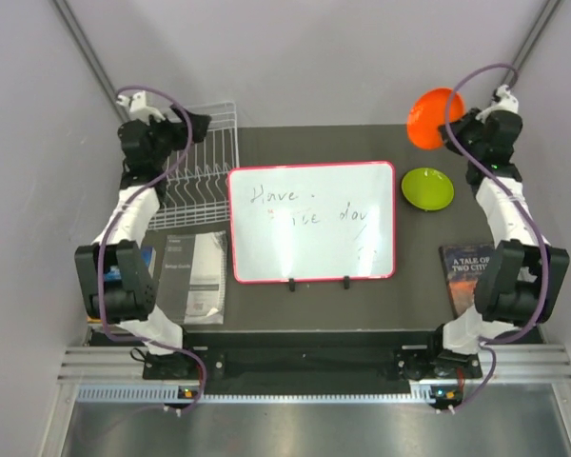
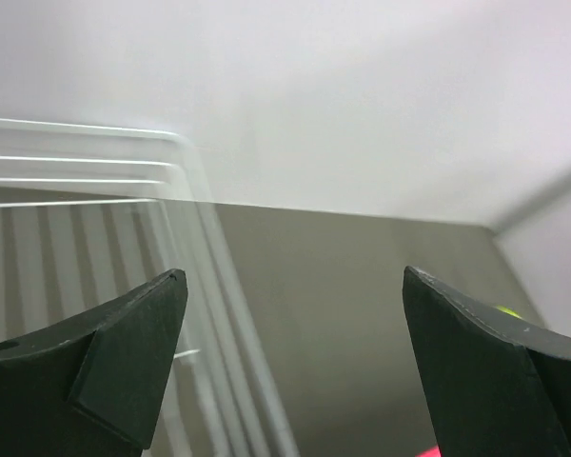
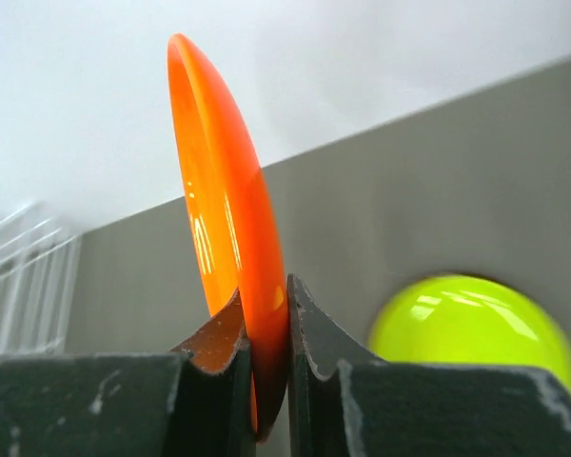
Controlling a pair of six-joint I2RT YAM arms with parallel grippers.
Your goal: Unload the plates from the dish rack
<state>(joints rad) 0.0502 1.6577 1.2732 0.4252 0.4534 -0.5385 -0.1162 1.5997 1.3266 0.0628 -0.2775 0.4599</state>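
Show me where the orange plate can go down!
Bare table lies behind the whiteboard, between the dish rack and the orange plate. Another patch sits between the lime plate, whiteboard and book. The left front is crowded with booklets.

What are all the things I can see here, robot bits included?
dish rack: one, white wire, far left of the table
orange plate: one, orange, held on edge, far right
lime green plate: one, lime green, flat, right of the whiteboard
whiteboard: one, white with red frame, centre
book: one, dark, near right
booklets: apparently two, grey-white, near left
table: one, dark
left gripper: black, open, by the dish rack
right gripper: black, shut on the orange plate
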